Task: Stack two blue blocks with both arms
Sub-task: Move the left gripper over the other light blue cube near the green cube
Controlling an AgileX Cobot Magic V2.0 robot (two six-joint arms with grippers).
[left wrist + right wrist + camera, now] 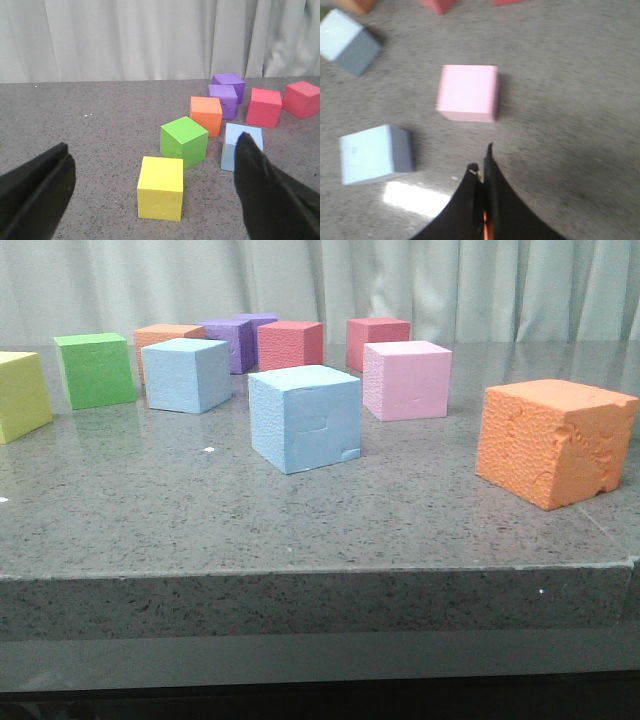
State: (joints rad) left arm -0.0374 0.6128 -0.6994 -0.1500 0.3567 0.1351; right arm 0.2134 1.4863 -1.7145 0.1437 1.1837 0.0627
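Blue blocks sit apart on the tabletop [150, 530]: nearer one [305, 418], farther one [186, 374]. My left tool [150, 195] gapes empty, right tool [483, 170] pinched closed, empty. Crowding neighbours like the pink cube [407, 379] could get knocked during either grab.

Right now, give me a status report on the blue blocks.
Left gripper open, empty. Right gripper shut, empty, above the table. Both blue blocks, near and far, apart on the table, not stacked. Pink cube beside the near one.
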